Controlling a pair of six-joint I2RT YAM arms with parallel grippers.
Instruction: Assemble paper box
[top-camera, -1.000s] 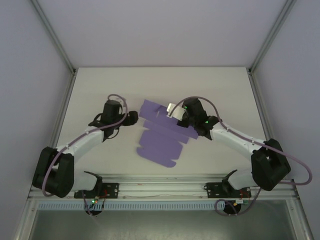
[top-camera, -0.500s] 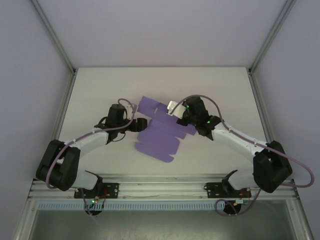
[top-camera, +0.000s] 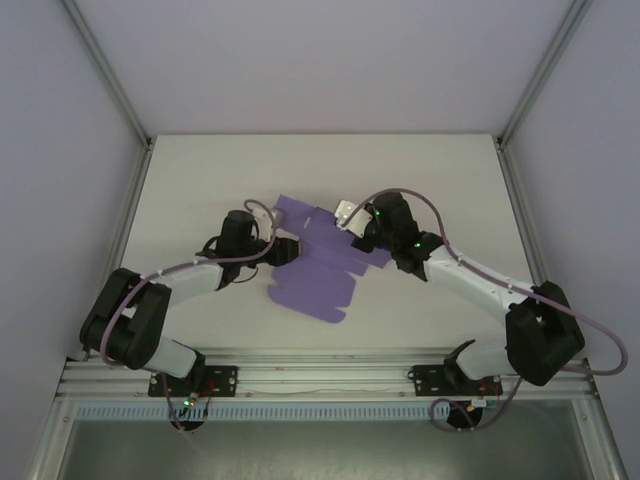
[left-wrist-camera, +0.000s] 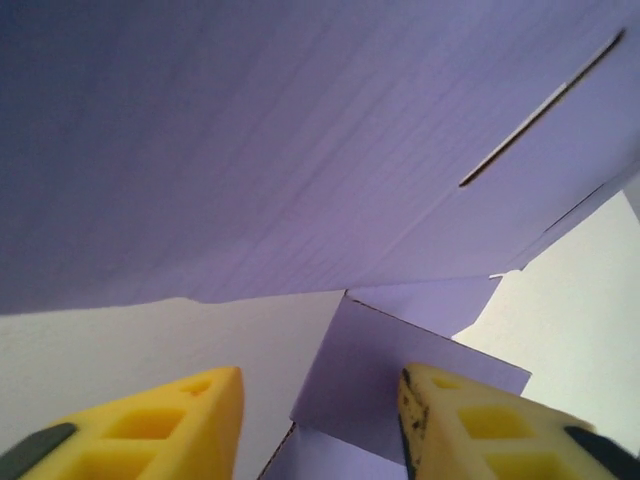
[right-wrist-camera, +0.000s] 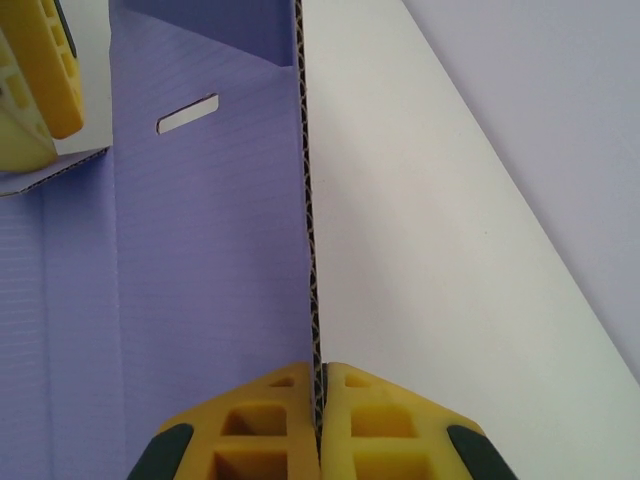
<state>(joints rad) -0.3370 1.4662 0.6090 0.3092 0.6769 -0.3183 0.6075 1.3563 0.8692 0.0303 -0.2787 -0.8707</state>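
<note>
The counter (top-camera: 200, 170) spreads about as far to the box's left as to its right; the paper box (top-camera: 320, 275) is a die-cut purple sheet, mostly flat, not yet folded into shape. Its long axis runs roughly from my bases toward the far side, slightly slanted, with the rounded tab end pointing back at me. At the box's far right edge my right claw (right-wrist-camera: 318, 375) is clamped on a panel that stands up on edge. At the box's left edge my left claw (left-wrist-camera: 320, 385) has its fingers apart, with a small flap (left-wrist-camera: 400, 370) showing in the gap beyond them. To fold well, I judge I should hold the right panel steady as the hinge; take that flap squarely, not by a corner; turn it along its crease, minding the slot (left-wrist-camera: 540, 108).
</note>
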